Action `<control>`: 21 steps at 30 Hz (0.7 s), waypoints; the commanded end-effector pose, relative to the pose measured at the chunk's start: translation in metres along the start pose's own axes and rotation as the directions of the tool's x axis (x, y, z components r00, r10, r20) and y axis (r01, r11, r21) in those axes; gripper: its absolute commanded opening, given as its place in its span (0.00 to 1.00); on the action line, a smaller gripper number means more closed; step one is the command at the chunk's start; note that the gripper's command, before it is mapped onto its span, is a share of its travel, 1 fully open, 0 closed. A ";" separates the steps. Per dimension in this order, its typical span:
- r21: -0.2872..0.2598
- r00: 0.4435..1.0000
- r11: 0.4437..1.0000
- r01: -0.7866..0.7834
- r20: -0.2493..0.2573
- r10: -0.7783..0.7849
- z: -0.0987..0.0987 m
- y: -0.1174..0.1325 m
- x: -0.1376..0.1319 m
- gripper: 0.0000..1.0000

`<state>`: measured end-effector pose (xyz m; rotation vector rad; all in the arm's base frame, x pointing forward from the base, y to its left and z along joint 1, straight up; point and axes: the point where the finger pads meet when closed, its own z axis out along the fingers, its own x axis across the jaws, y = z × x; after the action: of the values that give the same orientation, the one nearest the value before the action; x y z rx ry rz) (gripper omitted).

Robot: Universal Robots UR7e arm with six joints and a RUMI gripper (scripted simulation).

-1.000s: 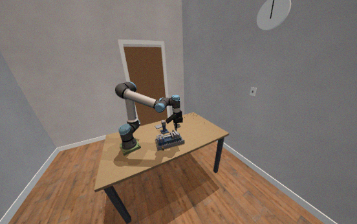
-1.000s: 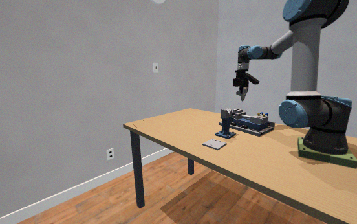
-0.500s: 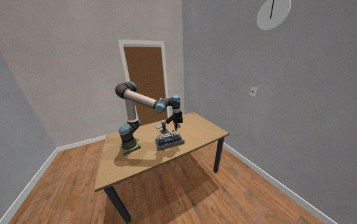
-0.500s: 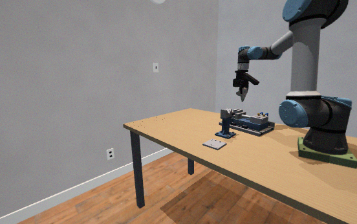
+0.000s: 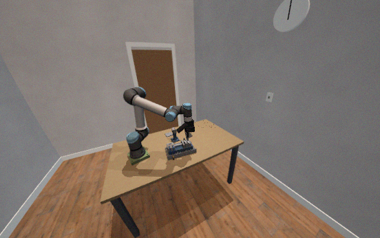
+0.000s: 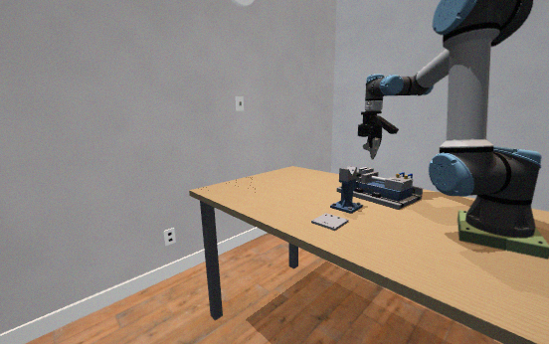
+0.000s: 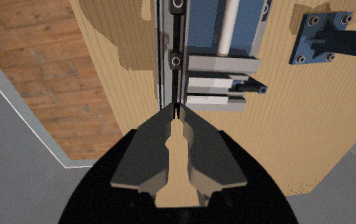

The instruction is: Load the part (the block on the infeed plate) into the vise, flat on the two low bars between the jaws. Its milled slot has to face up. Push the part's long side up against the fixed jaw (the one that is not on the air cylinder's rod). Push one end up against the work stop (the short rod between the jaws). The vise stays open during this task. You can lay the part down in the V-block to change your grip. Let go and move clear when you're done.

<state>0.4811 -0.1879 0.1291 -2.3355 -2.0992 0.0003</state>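
Nearest in the wrist view, the claw (image 5: pixel 188 138) (image 6: pixel 373 156) (image 7: pixel 175 103) is closed to its narrowest, fingertips together with nothing gripped, pointing down above the table (image 5: pixel 210 137) (image 6: pixel 278 194) (image 7: pixel 290 140). Beyond, toward one o'clock, is the vise (image 5: pixel 180 148) (image 6: pixel 385 189) (image 7: pixel 205 35), where the part (image 7: pixel 209 82) seems to be the pale block at its near end, though fine detail is poor; the V-block stand (image 5: pixel 175 135) (image 6: pixel 347 195) (image 7: pixel 322 42) is at two o'clock.

We record one change: the black two-jaw pincer with grey fingertips (image 5: pixel 188 139) (image 6: pixel 373 157) now hangs slightly lower above the surface (image 5: pixel 210 137) (image 6: pixel 278 199) (image 7: pixel 295 135) than before.
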 end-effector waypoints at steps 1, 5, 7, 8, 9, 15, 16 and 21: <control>-0.001 1.000 1.000 0.000 0.001 0.000 0.007 0.001 0.000 0.00; -0.001 1.000 1.000 0.000 0.001 0.000 0.013 0.001 0.000 0.00; -0.001 1.000 1.000 0.000 0.001 0.000 0.016 0.001 0.000 0.00; -0.001 1.000 1.000 0.000 0.001 0.000 0.018 0.001 0.000 0.00; -0.001 1.000 1.000 0.000 0.001 0.000 0.019 0.001 0.000 0.00; -0.001 1.000 1.000 0.000 0.001 0.000 0.024 0.001 0.000 0.00; -0.001 1.000 1.000 0.000 0.001 0.000 0.025 0.001 0.000 0.00; -0.001 1.000 1.000 0.000 0.001 0.000 0.030 0.002 -0.001 0.00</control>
<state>0.4821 -0.1883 0.1027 -2.3354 -2.0991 0.0003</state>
